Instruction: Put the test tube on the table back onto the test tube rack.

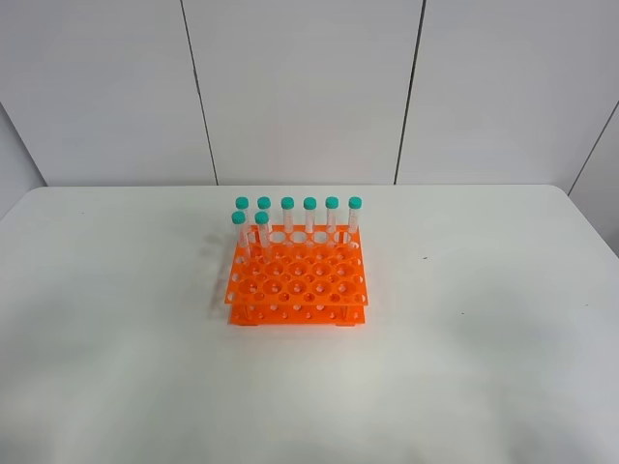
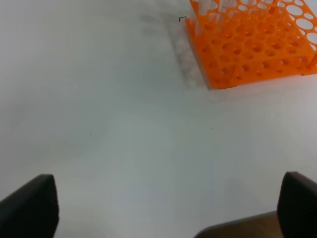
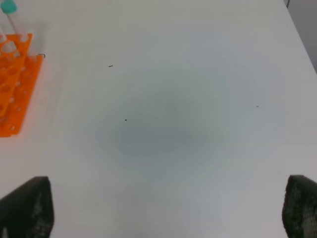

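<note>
While both hands, left and right, hung spread wide and empty over bare desk beside the rack, eight capped tubes stood upright along its far rows; I saw no tube lying loose.

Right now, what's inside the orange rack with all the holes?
Eight green-capped tubes stand in the orange rack: six along the back row, two in the next row on the left. The other holes look empty. No tube lies on the table.
</note>
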